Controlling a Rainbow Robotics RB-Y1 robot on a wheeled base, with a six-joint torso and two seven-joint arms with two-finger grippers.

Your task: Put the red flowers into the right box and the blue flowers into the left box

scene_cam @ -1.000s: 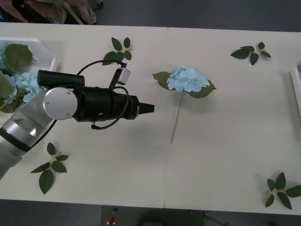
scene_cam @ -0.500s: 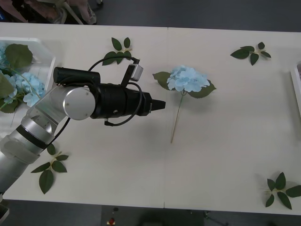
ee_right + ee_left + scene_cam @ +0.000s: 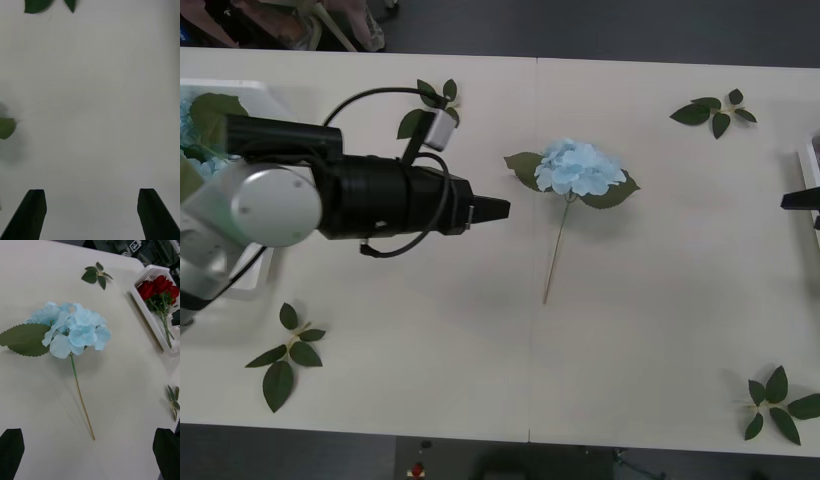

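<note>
White desk (image 3: 480, 340) is spreading across the front view, with a dark floor strip behind it. One blue flower (image 3: 580, 166) is lying flat near the desk's middle, its stem (image 3: 556, 250) trailing toward the robot and a large green leaf (image 3: 25, 339) jutting from the bloom. Left gripper (image 3: 492, 209) is hovering just left of that flower, level with the stem, not touching it; in the left wrist view its black fingers (image 3: 11, 452) are sitting wide apart with nothing between them. Left of the flower, at the desk's edge, the left box (image 3: 265, 100) is holding more blue flowers (image 3: 202, 115), partly hidden by the arm. Right of the flower, the right box (image 3: 150, 315) is holding the red flowers (image 3: 157, 285). Right gripper (image 3: 90, 213) is hanging over bare desk well right of the flower, fingers (image 3: 32, 212) spread, empty. Leaf sprigs (image 3: 715, 110) are lying scattered around the flower toward the desk's corners.
</note>
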